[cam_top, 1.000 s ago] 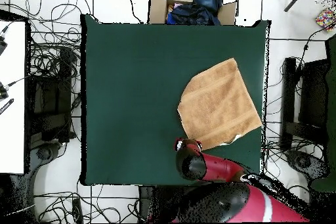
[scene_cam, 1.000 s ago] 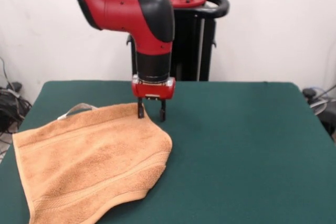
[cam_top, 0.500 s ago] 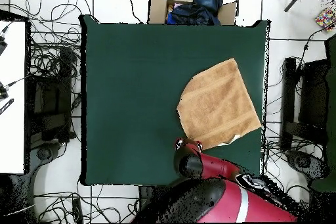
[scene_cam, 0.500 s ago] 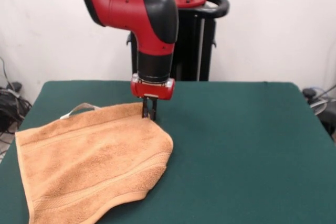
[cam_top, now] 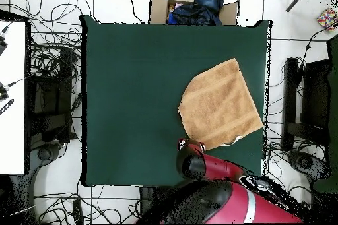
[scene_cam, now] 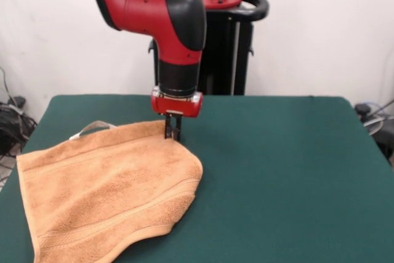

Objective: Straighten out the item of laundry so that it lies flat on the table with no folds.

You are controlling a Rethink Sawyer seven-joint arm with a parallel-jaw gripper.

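In the front view we see the red and black arm coming down to the gripper (scene_cam: 172, 132), whose dark fingers are pressed together on the far edge of the orange-tan towel (scene_cam: 108, 186), pinching it just where that edge turns toward the rounded corner. The towel lies on the left part of the green table (scene_cam: 289, 177), reaching to the table's left border but not to its near one; a woven stripe band runs along its near end, and its right corner looks rounded, as if tucked under. A small pale tag (scene_cam: 92, 129) loops out from the far edge, well left of the gripper. In the overhead view we find the towel (cam_top: 219, 107) on the right half of the table (cam_top: 132, 97), close to the right border, set at a slant. The gripper itself is hidden here under the arm's wrist (cam_top: 190, 158), which sits at the towel's lower left corner. Beyond the table's top border stands a cardboard box (cam_top: 193, 6) holding dark cloth.
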